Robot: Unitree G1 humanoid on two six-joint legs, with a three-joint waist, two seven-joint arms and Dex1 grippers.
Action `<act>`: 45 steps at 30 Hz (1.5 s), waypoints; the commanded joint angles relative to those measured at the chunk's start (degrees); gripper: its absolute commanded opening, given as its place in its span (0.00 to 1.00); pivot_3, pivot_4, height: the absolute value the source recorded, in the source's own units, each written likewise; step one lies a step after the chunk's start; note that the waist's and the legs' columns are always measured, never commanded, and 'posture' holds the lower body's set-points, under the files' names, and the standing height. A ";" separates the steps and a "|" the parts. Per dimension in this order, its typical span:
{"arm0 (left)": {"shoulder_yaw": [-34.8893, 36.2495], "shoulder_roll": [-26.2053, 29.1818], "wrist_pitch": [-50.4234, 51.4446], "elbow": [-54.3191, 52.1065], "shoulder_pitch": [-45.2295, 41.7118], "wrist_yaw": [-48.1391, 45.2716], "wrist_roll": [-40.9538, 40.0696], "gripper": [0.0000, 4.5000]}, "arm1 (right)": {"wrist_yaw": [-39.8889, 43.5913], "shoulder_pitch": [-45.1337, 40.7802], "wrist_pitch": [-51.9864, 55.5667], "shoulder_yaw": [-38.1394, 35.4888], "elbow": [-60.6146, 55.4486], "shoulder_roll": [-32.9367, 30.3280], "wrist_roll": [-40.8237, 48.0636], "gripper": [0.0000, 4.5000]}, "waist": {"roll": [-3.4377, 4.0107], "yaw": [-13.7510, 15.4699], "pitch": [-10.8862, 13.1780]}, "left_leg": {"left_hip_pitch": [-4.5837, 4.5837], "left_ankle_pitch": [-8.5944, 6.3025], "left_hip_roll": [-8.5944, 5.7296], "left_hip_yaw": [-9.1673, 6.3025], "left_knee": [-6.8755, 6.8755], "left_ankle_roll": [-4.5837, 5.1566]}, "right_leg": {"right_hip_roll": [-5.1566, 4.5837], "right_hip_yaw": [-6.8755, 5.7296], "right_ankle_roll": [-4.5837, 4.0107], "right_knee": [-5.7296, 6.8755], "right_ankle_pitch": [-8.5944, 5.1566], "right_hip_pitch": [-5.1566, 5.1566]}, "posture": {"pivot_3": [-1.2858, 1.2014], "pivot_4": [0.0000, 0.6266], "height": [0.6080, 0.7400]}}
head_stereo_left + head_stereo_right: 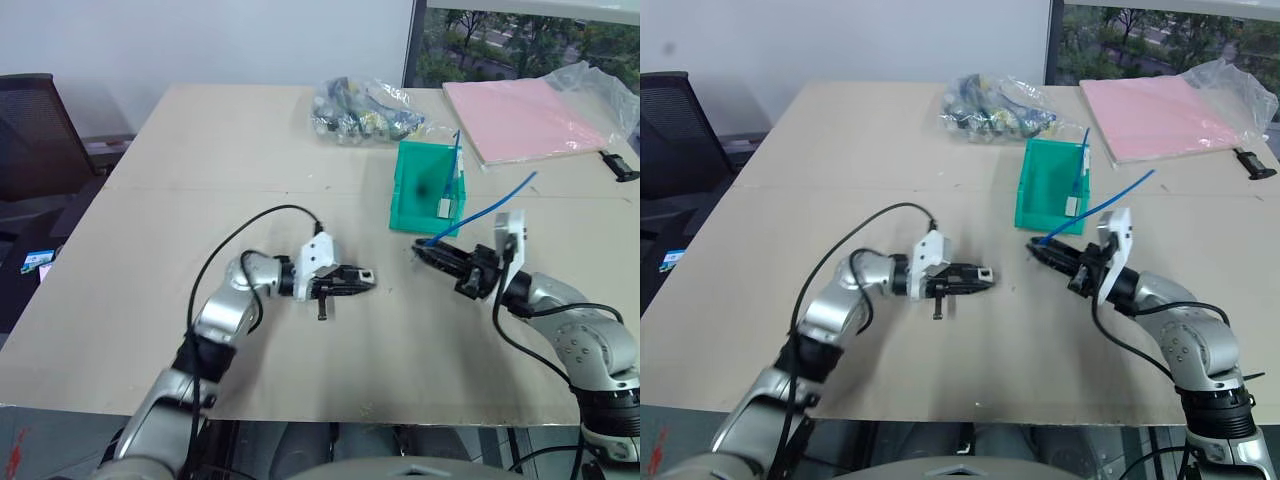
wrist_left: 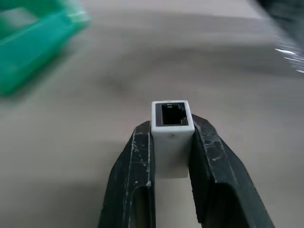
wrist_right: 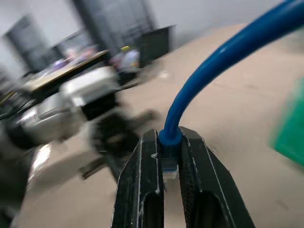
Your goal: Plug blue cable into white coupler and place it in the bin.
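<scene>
Left gripper point(image 1: 362, 277): jaws narrow, clamped on the white coupler point(image 2: 172, 124), black fingers point(image 2: 135, 175) pressing two opposite sides; dark socket opening facing outward past the fingertips, toward the right arm. Held above the bench point(image 1: 200, 150), level, pointing right.

Right gripper point(image 1: 425, 252): jaws drawn tight on the plug end of the blue cable point(image 1: 490, 208); clear plug pinched between the fingers point(image 3: 142, 180), blue boot just at the fingertips. Remainder of cable arching up and back over the wrist, free end in the air near the bin. Gripper pointing left, toward the left gripper.

Gap between the two grippers: bare bench surface, coupler and plug apart, not joined.

Bin point(image 1: 412, 190): translucent teal-green box, upright, just beyond the right gripper, near the bench's middle-right. Inside against one wall, a small pale item and a thin blue strand rising above the rim; nature not clear.

Clear bag of mixed cables point(image 1: 365, 108): far side of bench, behind the bin, well apart from both grippers.

Pink flat sheet in clear plastic wrap point(image 1: 530, 115): far right corner. Small black object point(image 1: 620, 165) at the right edge.

Open room: wide bare surface to the left and near side of the bench; near edge close below both arms. Dark chair point(image 1: 30, 130) off the left edge.

Writing or labels: none legible.
</scene>
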 commanded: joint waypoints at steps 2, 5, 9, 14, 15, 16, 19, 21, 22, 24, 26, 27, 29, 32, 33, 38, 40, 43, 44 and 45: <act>-3.77 -2.90 -9.77 15.80 -8.23 -12.53 1.37 0.08 | 9.18 -3.29 -8.55 4.00 1.90 -3.03 -7.67 0.00 | -0.07 0.17 0.05 | -0.02 0.00 -0.01 -0.01 0.01 0.00 | 0.02 -0.02 0.00 -0.02 0.00 0.00 | 0.52 0.24 1.00; -8.91 -3.92 -15.19 23.66 -12.65 -13.24 0.17 0.08 | 12.68 -4.30 -12.02 4.91 3.87 -3.55 -9.80 0.00 | -0.16 0.19 0.11 | -0.06 0.00 -0.03 -0.03 0.04 0.01 | 0.02 -0.03 0.00 -0.03 0.00 -0.01 | 0.52 0.24 1.00; -12.47 -7.45 -24.55 32.98 -16.46 -13.24 1.37 0.08 | 16.92 -2.87 -16.99 6.35 5.55 -4.37 -13.19 0.00 | -0.20 0.46 0.13 | -0.10 0.00 0.00 -0.07 0.06 0.01 | -0.03 -0.04 0.01 -0.04 0.00 -0.01 | 0.52 0.24 1.00; -14.51 -10.21 -32.08 40.16 -19.08 -13.24 2.16 0.08 | 17.60 -2.24 -19.35 6.87 6.83 -3.67 -15.01 0.00 | -0.20 0.70 0.13 | -0.10 0.00 -0.03 -0.09 0.18 0.01 | -0.10 -0.09 0.01 0.00 0.00 0.05 | 0.52 0.24 1.00; -15.13 -10.55 -33.47 41.07 -19.35 -13.24 2.06 0.08 | 17.51 -2.06 -19.42 6.79 6.84 -3.49 -15.01 0.00 | -0.21 0.82 0.13 | -0.10 0.00 -0.03 -0.11 0.21 0.01 | -0.10 -0.10 0.01 0.00 0.00 0.06 | 0.52 0.24 1.00; -16.04 -10.66 -34.69 41.90 -19.61 -13.24 2.05 0.08 | 17.43 -1.88 -19.45 6.73 6.78 -3.34 -15.01 0.00 | -0.20 0.89 0.12 | -0.10 0.00 -0.03 -0.13 0.27 0.01 | -0.10 -0.14 0.01 0.02 0.00 0.07 | 0.52 0.24 1.00; -17.86 -10.80 -37.26 44.05 -20.25 -13.24 2.17 0.08 | 17.37 -1.47 -19.83 6.78 6.83 -3.04 -15.31 0.00 | -0.21 1.29 0.12 | -0.08 -0.01 -0.04 -0.21 0.36 0.02 | -0.10 -0.22 0.01 0.02 0.00 0.20 | 0.52 0.24 1.00; -18.45 -10.94 -38.20 45.15 -20.52 -13.24 2.36 0.08 | 17.33 -1.35 -20.17 6.97 7.09 -2.87 -15.76 0.00 | -0.21 1.62 0.12 | -0.06 -0.01 -0.05 -0.25 0.38 0.02 | -0.10 -0.26 0.01 0.00 0.00 0.26 | 0.52 0.24 1.00; -18.56 -11.05 -38.48 45.44 -20.54 -13.24 2.13 0.08 | 17.28 -1.35 -20.27 7.01 7.21 -2.78 -15.98 0.00 | -0.21 1.67 0.12 | -0.05 -0.01 -0.05 -0.26 0.38 0.02 | -0.10 -0.27 0.01 0.00 0.00 0.26 | 0.52 0.24 1.00; -18.62 -11.24 -37.97 45.92 -20.46 -13.24 1.80 0.26 | 17.05 -1.35 -20.47 6.97 7.47 -2.48 -16.31 0.00 | -0.21 1.74 0.11 | -0.04 -0.01 -0.05 -0.28 0.38 0.02 | -0.09 -0.29 0.01 0.00 0.00 0.27 | 0.52 0.24 1.00; -18.05 -11.44 -38.22 46.52 -20.18 -13.24 2.04 0.40 | 16.87 -1.41 -20.45 6.77 7.68 -2.24 -16.39 0.00 | -0.21 1.62 0.12 | -0.03 -0.01 -0.06 -0.28 0.38 0.02 | -0.09 -0.30 0.01 0.00 0.00 0.28 | 0.52 0.24 1.00; -17.89 -11.45 -38.18 46.81 -20.08 -13.24 2.14 0.51 | 16.81 -1.46 -20.38 6.64 7.80 -2.12 -16.39 0.00 | -0.23 1.67 0.13 | -0.04 -0.01 -0.06 -0.28 0.38 0.02 | -0.08 -0.28 0.01 0.01 0.00 0.27 | 0.52 0.24 1.00; -17.15 -11.43 -37.85 47.31 -19.81 -13.24 2.16 0.70 | 16.86 -1.61 -20.32 6.41 8.12 -2.04 -16.36 0.00 | -0.22 1.56 0.13 | -0.04 -0.01 -0.05 -0.31 0.38 0.02 | -0.07 -0.31 0.01 0.01 0.00 0.27 | 0.52 0.24 1.00; -14.07 -11.74 -37.96 48.19 -19.30 -13.24 2.21 1.00 | 16.99 -1.68 -20.29 6.14 8.44 -2.02 -16.34 0.00 | -0.22 1.22 0.13 | -0.03 -0.01 -0.03 -0.36 0.37 0.02 | -0.02 -0.30 0.01 0.01 0.00 0.26 | 0.52 0.24 1.00; -12.58 -11.92 -37.50 48.50 -19.13 -13.24 2.10 1.00 | 16.96 -1.66 -20.27 6.02 8.49 -2.02 -16.28 0.00 | -0.22 0.98 0.13 | -0.03 -0.01 -0.03 -0.38 0.37 0.02 | -0.01 -0.29 0.01 0.01 0.00 0.24 | 0.52 0.24 1.00; -7.07 -11.48 -34.68 47.77 -18.02 -13.24 1.41 1.00 | 16.48 -1.34 -20.07 5.20 8.67 -1.73 -15.60 0.00 | -0.22 0.22 0.13 | -0.03 -0.01 -0.03 -0.41 0.36 0.02 | -0.01 -0.29 0.01 0.04 0.00 0.24 | 0.52 0.24 1.00; -4.83 -10.89 -33.26 46.25 -17.27 -13.24 0.70 1.00 | 16.24 -1.19 -20.13 4.91 8.78 -1.66 -15.50 0.00 | -0.22 0.10 0.13 | 0.00 -0.01 -0.03 -0.42 0.36 0.02 | -0.01 -0.28 0.01 0.07 0.00 0.24 | 0.52 0.24 1.00; -0.72 -9.30 -31.38 41.99 -14.90 -12.73 0.04 1.00 | 15.46 -1.07 -20.13 4.18 8.82 -1.32 -14.98 0.00 | -0.22 -0.13 0.13 | 0.00 -0.01 0.01 -0.44 0.36 0.02 | 0.05 -0.27 0.01 0.09 0.00 0.22 | 0.52 0.24 1.00; 0.49 -8.65 -30.30 39.68 -13.68 -12.12 -0.09 1.00 | 15.24 -1.05 -20.10 3.97 8.80 -1.26 -14.82 0.00 | -0.22 -0.14 0.13 | 0.00 -0.01 0.02 -0.46 0.35 0.01 | 0.07 -0.22 0.01 0.10 0.00 0.18 | 0.52 0.24 1.00; 1.31 -8.25 -29.44 37.95 -12.79 -11.71 -0.04 1.00 | 15.11 -1.02 -20.06 3.86 8.74 -1.23 -14.74 0.00 | -0.22 -0.16 0.13 | 0.00 -0.01 0.02 -0.48 0.35 0.01 | 0.08 -0.20 0.01 0.11 0.00 0.17 | 0.52 0.24 1.00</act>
